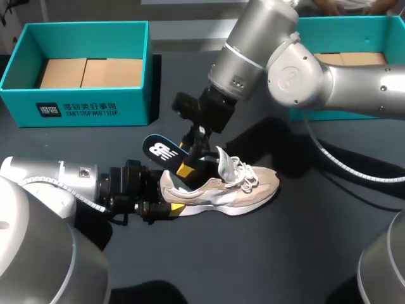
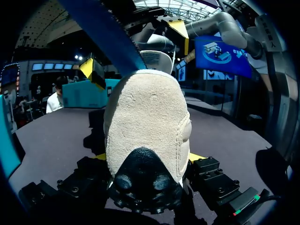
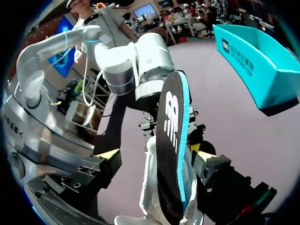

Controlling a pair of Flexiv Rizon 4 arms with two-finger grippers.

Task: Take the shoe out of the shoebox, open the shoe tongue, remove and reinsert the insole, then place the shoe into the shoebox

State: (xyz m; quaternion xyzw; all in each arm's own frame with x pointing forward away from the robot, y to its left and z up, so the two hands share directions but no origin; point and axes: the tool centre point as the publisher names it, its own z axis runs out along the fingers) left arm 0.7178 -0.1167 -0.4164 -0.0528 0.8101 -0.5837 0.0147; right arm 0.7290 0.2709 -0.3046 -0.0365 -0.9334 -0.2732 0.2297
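Note:
A beige sneaker (image 1: 234, 189) stands on its sole on the dark table, toe to the right. My left gripper (image 1: 168, 201) is shut on its heel; in the left wrist view the heel (image 2: 147, 126) fills the gap between the left gripper's (image 2: 149, 157) two fingers. A black insole (image 1: 158, 152) with a blue edge sticks up out of the shoe's opening. My right gripper (image 1: 190, 158) stands open around that insole (image 3: 171, 140): in the right wrist view one of the right gripper's (image 3: 154, 154) fingertips (image 3: 110, 153) is clearly apart from it, the other close beside it.
A teal shoebox (image 1: 82, 107) with cardboard inside stands at the back left, and shows beyond the insole as a teal shoebox (image 3: 262, 70) in the right wrist view. A second teal box (image 1: 342, 35) is at the back right, partly behind my right arm.

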